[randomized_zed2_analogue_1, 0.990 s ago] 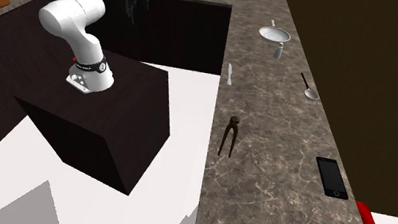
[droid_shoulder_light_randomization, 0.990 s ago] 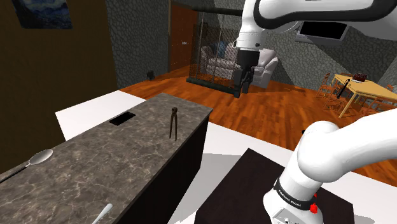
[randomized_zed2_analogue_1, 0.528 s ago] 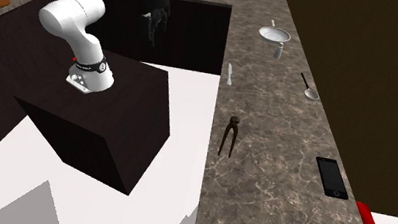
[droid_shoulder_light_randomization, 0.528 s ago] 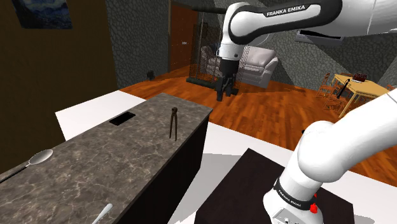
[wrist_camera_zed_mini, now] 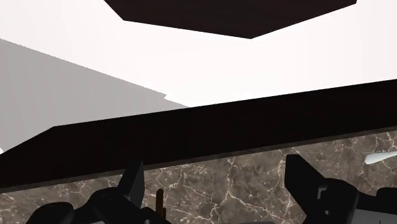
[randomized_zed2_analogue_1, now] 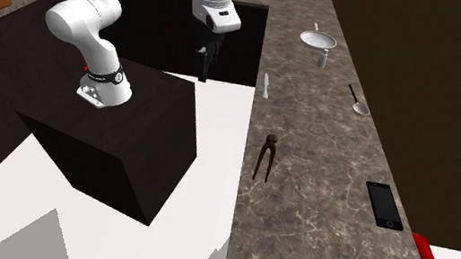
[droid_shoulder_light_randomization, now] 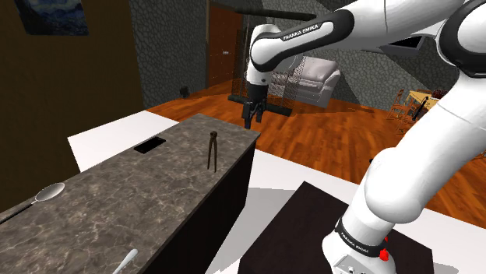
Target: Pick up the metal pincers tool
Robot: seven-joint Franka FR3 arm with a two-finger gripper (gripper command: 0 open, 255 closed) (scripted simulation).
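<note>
The pincers (droid_shoulder_light_randomization: 211, 150) are a dark, slim two-legged tool standing upright on the marble counter (droid_shoulder_light_randomization: 117, 194) near its edge. In the second exterior view the pincers (randomized_zed2_analogue_1: 264, 155) stand near the counter's left edge. My black gripper (droid_shoulder_light_randomization: 250, 117) hangs in the air off the counter's edge, above and to the shoulder view's right of the tool. Seen from the other side, the gripper (randomized_zed2_analogue_1: 203, 65) hovers over the gap between stand and counter. In the wrist view the fingers (wrist_camera_zed_mini: 305, 178) stand apart with nothing between them, and one end of the pincers (wrist_camera_zed_mini: 159, 200) shows near the other finger.
A black phone (randomized_zed2_analogue_1: 384, 205) lies past the pincers toward the counter's far side. A spoon (randomized_zed2_analogue_1: 358, 102), a white knife (randomized_zed2_analogue_1: 266, 85) and a round pan (randomized_zed2_analogue_1: 317, 40) lie further along. The dark stand (randomized_zed2_analogue_1: 120, 129) sits across a white floor gap.
The arm has swung toward the shoulder view's left and come lower, bringing the gripper from over the wooden floor to near the counter's edge. The pincers have not moved.
</note>
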